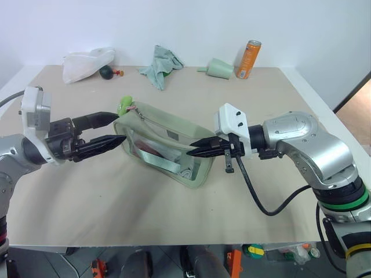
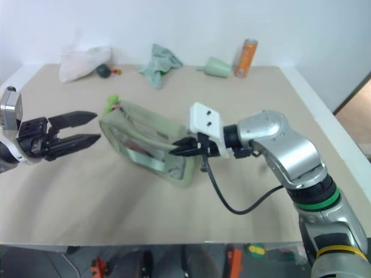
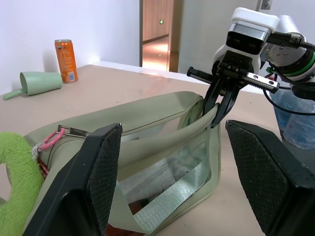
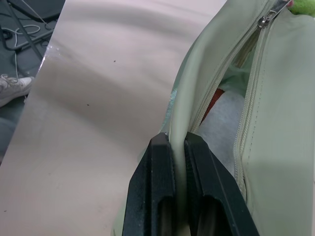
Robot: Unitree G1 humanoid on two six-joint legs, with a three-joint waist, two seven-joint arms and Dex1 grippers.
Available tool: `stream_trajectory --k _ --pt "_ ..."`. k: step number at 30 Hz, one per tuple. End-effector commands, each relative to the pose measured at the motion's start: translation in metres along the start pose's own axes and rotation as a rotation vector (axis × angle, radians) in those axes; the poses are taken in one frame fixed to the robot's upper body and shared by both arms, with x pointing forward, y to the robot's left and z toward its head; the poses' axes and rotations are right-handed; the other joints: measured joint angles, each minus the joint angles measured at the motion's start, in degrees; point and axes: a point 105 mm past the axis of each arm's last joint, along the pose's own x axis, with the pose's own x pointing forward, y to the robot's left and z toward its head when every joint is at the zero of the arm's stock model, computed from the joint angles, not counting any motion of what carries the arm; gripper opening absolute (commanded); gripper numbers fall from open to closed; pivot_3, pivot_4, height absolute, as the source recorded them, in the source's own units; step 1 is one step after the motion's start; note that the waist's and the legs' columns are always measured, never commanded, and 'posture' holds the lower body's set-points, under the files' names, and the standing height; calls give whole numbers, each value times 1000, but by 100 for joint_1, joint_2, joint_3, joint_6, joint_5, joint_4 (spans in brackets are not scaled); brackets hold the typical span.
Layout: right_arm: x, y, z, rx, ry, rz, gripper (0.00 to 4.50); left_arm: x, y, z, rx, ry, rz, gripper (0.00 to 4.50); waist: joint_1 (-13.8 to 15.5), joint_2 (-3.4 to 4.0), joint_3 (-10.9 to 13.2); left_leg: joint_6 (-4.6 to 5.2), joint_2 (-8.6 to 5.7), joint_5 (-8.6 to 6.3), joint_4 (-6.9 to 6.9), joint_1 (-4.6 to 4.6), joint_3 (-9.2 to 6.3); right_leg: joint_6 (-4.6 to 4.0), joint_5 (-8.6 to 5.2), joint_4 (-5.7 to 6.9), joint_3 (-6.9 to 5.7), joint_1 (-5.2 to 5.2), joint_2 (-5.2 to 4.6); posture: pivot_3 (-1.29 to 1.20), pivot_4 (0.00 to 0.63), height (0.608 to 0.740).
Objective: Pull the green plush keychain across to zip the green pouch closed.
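Observation:
The green pouch (image 1: 168,147) lies slanted in the middle of the table with its zip open, so the contents show through the gap. The green plush keychain (image 1: 124,105) hangs at the pouch's far left end, by the zip slider (image 4: 268,17). My right gripper (image 1: 194,149) is at the pouch's right end, shut on the fabric edge beside the zip (image 4: 178,147). Just left of the pouch, a little below the keychain, my left gripper (image 1: 120,127) stands open and holds nothing. In the left wrist view the keychain (image 3: 15,177) sits beside one black finger (image 3: 96,177).
Along the table's far edge stand an orange can (image 1: 248,59) and a pale green cup (image 1: 220,68) lying on its side. A teal cloth (image 1: 161,65), a dark green ball (image 1: 106,72) and a white bag (image 1: 87,62) lie there too. A black cable (image 1: 261,202) loops below my right wrist.

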Motion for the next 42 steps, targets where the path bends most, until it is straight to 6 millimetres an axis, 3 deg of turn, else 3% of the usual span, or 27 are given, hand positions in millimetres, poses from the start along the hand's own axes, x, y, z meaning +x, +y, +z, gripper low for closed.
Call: stream_trajectory --k 1,5,8,16,20,24,31,37,42 --pt "-21 -14 -1 -72 15 -50 91 -7 3 15 36 -46 26 3468 4 0 0 0 -1 0 1 0 0 0 0 0 0 0 0 0 150 740" --pt "-48 -36 -7 -151 63 -70 91 -12 6 16 -9 -74 41 3468 10 0 0 0 -7 0 2 0 1 0 0 -1 0 3 -7 0 150 740" --pt "-56 -49 -21 -257 181 -69 91 -10 7 11 -22 -71 43 3468 10 1 1 1 -8 0 5 1 4 2 3 0 2 3 -7 0 150 740" --pt "-43 -52 -7 -384 130 -12 91 -12 9 12 -32 -78 51 3468 -7 1 0 1 2 0 0 3 1 -6 0 3 0 0 3 0 150 740" --pt "-35 -43 -14 -370 128 19 91 -12 9 12 -33 -78 53 3468 -9 1 0 0 10 0 -1 10 4 -17 4 7 -2 0 9 0 150 740" --pt "-35 -34 -17 -283 118 61 1468 -10 9 12 -33 -73 49 3468 -4 1 1 -2 18 2 0 18 5 -23 7 12 -4 2 16 0 150 740" --pt "-55 -27 14 -132 -47 47 3824 -2 7 14 -40 -75 8 3468 8 4 3 -7 11 5 1 13 3 -23 7 14 -5 2 9 0 150 740" --pt "-81 -33 33 -40 -169 -30 3824 10 0 18 -39 -78 -80 3468 12 4 2 -7 -3 5 4 10 4 -22 8 13 -1 5 -3 0 150 740" --pt "-96 -36 7 -9 -41 -118 3824 15 -3 19 -37 -80 -118 3468 8 3 2 -7 -2 4 3 10 2 -22 7 13 -1 5 1 0 150 740"
